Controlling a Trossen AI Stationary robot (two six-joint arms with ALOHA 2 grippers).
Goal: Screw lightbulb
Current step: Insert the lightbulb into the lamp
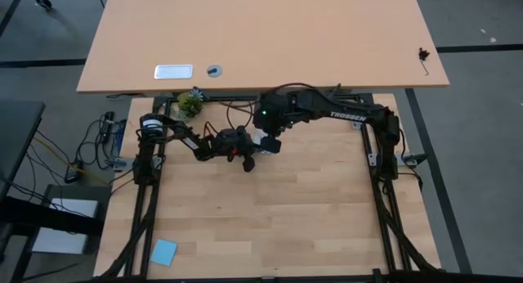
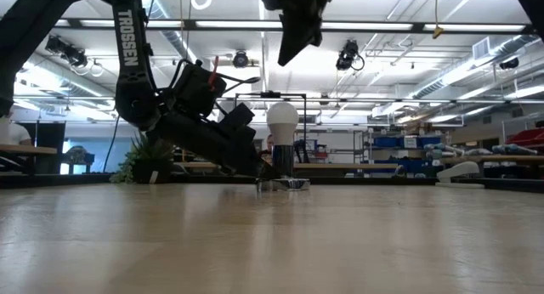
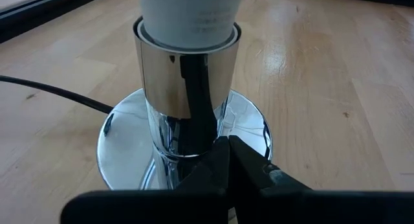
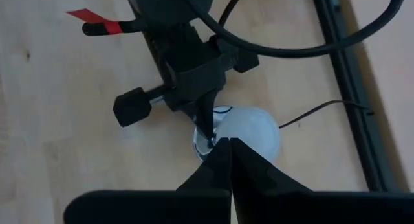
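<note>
The white lightbulb point(image 2: 283, 120) stands upright with its lower end in a chrome socket point(image 3: 187, 75). The socket rises from a round mirror-like base disc point(image 3: 252, 127) that lies flat on the wooden table, with a black cord point(image 3: 52, 94) leading off it. My left gripper point(image 3: 228, 153) is shut and low on the table, its tips at the socket's foot; it also shows in the low view point(image 2: 265, 170). My right gripper point(image 2: 289, 52) is shut, points down and hangs well above the bulb, touching nothing. In the right wrist view the bulb point(image 4: 255, 130) lies below it. My left gripper touches the foot of the socket's stem point(image 3: 194, 149), where it meets the base disc, with the tips of its shut fingers. The fingers come slanting down from the table's left side. The socket and bulb stand upright, with the disc flat on the table.
A small green plant point(image 1: 189, 103) stands at the table's far edge behind the left arm. A blue note point(image 1: 163, 251) lies near the front left corner. A second, larger table point(image 1: 261, 38) stands beyond the far edge. Bare wood lies in front of the socket.
</note>
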